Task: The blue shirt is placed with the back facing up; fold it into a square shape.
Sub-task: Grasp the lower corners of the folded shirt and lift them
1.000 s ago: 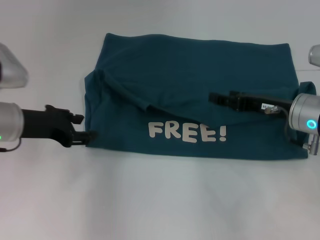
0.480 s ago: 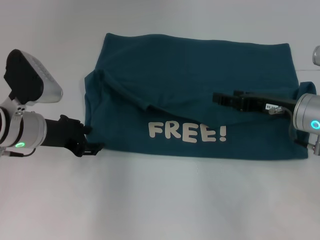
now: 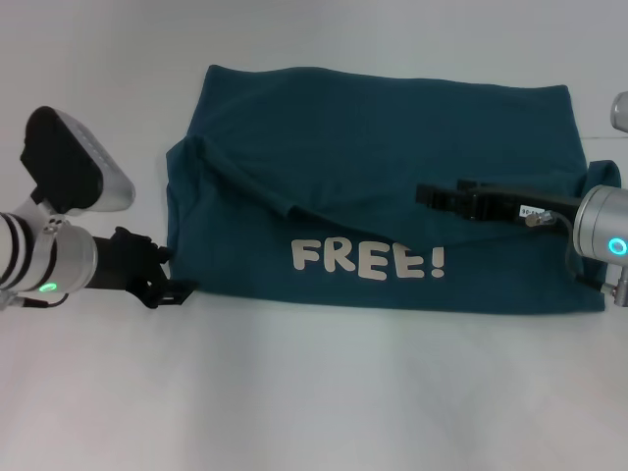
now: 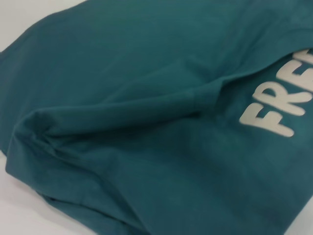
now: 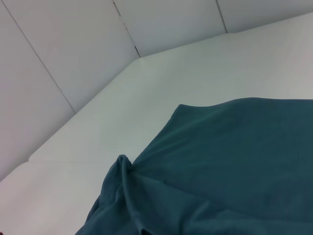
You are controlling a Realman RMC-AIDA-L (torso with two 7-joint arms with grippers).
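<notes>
Where white table (image 3: 314,392) meets panelled wall (image 5: 73,49), blue shirt (image 3: 392,157) lies; finger states unclear.

Blue shirt (image 3: 383,177), dark teal, wrinkly, lies folded flat in a wide rectangle, white "FREE!" print facing up near front edge, diagonal fold ridge across left part.

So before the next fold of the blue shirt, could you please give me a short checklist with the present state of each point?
1. Blue shirt lies flat as a wide rectangle, print side up: ok.
2. Left tool at the shirt's near left corner: ok.
3. Left tool actually holding the fabric: cannot tell.
4. Right tool reaches over the shirt above the white letters: ok.
5. Diagonal crease on the left part smoothed: not ok.
</notes>
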